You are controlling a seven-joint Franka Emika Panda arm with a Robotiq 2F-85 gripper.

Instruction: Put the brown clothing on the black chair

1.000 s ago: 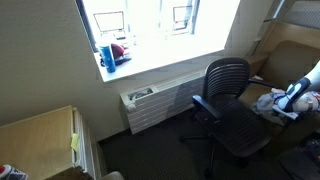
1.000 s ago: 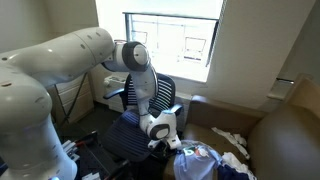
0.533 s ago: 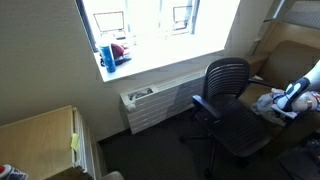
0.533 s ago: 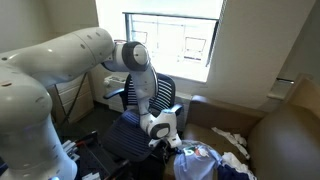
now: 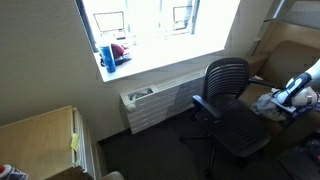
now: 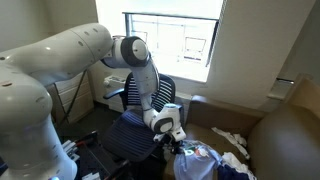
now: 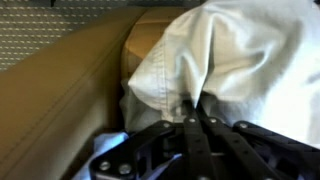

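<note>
Wrist view, nearest: hand (image 7: pixel 192 112) clenched on a puckered fold of the brown clothing (image 7: pixel 240 60), heaped against a tan cushion (image 7: pixel 60 95). Lift slowly, pinch firm, then swing toward the black chair (image 5: pixel 228 88) beyond, clearing its armrest.
</note>
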